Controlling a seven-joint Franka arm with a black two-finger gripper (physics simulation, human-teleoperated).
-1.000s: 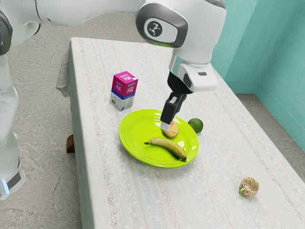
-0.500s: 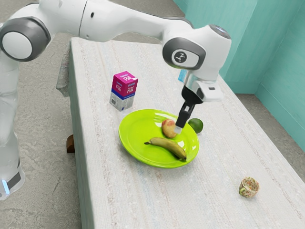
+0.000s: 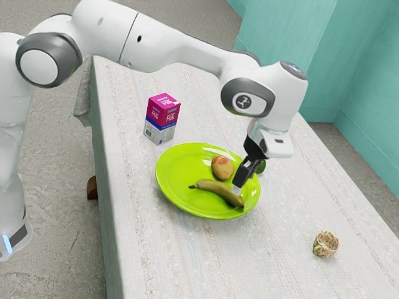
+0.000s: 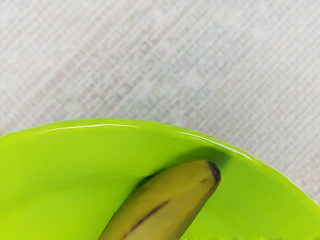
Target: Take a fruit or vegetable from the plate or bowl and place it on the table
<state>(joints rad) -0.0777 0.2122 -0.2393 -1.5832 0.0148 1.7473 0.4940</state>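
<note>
Banana (image 3: 215,187) is on the green plate (image 3: 177,177), claw (image 3: 236,190) low nr its dark-tipped end; can't tell if claw's spread or closed. Reach approx. done; lift & set-down on bench (image 3: 149,255) left to do. Round reddish fruit (image 3: 222,167) on plate too. Bench top's pale, woven, w/ milk carton (image 3: 163,118); grey floor (image 3: 59,243), teal wall (image 3: 374,93) behind.

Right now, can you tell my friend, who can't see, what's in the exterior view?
A black gripper on a white robot arm points down near one end of a curved, yellow-green banana on a round, lime-green plate. A reddish-yellow fruit lies beside the banana. A pink-and-white milk carton stands nearby.
</note>
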